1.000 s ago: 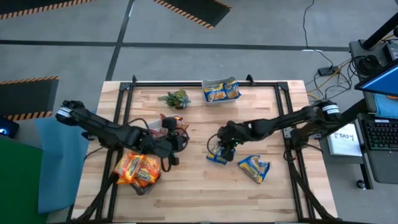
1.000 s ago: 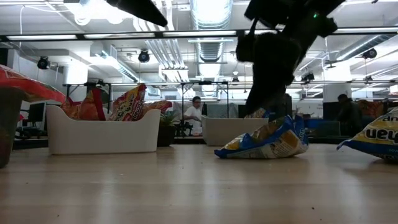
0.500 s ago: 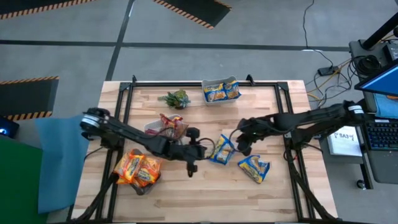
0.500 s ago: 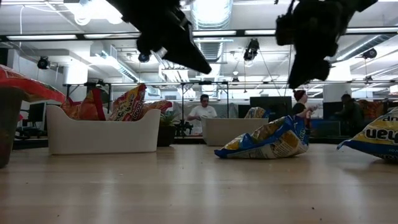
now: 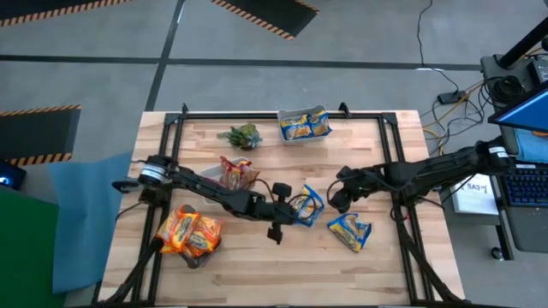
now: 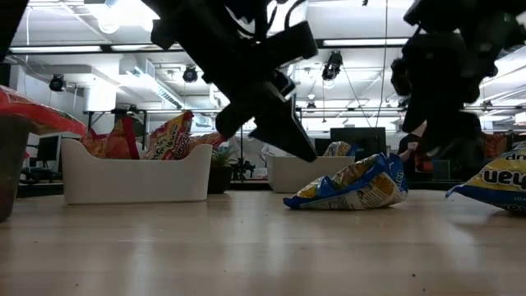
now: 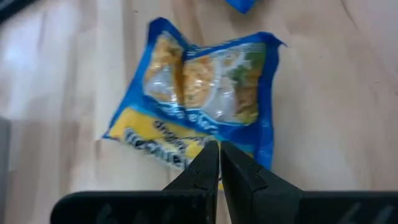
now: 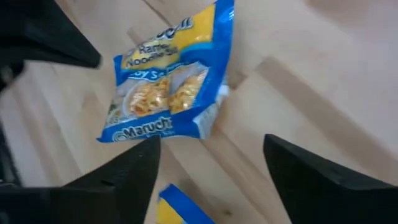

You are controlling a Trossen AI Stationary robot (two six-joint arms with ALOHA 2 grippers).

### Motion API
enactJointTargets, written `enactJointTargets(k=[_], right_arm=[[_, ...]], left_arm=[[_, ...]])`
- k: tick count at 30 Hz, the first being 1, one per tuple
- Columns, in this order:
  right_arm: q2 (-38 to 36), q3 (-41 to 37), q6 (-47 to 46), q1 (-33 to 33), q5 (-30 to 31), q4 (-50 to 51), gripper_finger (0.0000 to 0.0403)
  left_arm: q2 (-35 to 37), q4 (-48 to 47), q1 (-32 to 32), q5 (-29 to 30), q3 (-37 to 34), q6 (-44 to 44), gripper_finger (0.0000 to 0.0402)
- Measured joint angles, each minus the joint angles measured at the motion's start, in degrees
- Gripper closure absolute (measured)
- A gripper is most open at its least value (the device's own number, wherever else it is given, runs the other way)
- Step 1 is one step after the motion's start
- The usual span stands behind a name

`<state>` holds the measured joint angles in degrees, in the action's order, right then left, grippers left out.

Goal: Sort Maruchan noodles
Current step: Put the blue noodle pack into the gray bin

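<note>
Left hand (image 5: 289,214) reaches across the middle of the counter (image 5: 257,274). Its two fingers (image 7: 214,171) are pressed together, tips over the yellow edge of a blue-yellow noodle packet (image 5: 306,206) without pinching it. In the low view that packet (image 6: 352,184) lies crumpled on the wood, one corner raised.

Right hand (image 5: 339,195) sits just to the right of the same packet, apart from it. Its fingers (image 8: 130,171) are spread wide and carry nothing; the packet (image 8: 168,93) shows between and beyond them, label side up.

Second blue-yellow packet (image 5: 349,231) lies on the counter nearer the front edge, to the right of the first and close under the right arm. The low view cuts it off at the right border (image 6: 493,185).

Other things on the counter:
- White tub (image 5: 291,137) at the back edge, with blue-yellow packets (image 5: 306,126) inside.
- Small green plant (image 5: 242,135) to the left of that tub.
- A tub (image 5: 208,176) left of centre, holding dark red packets (image 5: 237,172). The left arm passes right next to it.
- Orange-red packets (image 5: 190,231) heaped at front left in a container whose rim I cannot make out.

Obstructions: the two hands flank the central packet from either side, and the left arm lies between the dark red tub and the orange-red heap.
</note>
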<state>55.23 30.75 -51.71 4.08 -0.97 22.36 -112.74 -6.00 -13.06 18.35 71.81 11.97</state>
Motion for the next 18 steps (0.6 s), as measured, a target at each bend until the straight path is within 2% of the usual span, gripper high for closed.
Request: enactJointTargets(k=[4,9,18], right_arm=[[1.74,-4.71,-2.93,0.02,-1.09,-10.46,0.0096],[5.75,-6.78,-3.89,0.00,-1.06,-16.74,0.0062],[16.97,-6.82,-2.99,-0.09,-1.25,-30.46,0.0051]], left_arm=[[-2.87,0.15,0.25,-1.26,1.63,0.68,0.0402],[-4.99,0.51,0.62,-2.49,2.41,0.83,0.0402],[-6.42,1.35,1.83,-4.45,2.41,0.21,0.0402]])
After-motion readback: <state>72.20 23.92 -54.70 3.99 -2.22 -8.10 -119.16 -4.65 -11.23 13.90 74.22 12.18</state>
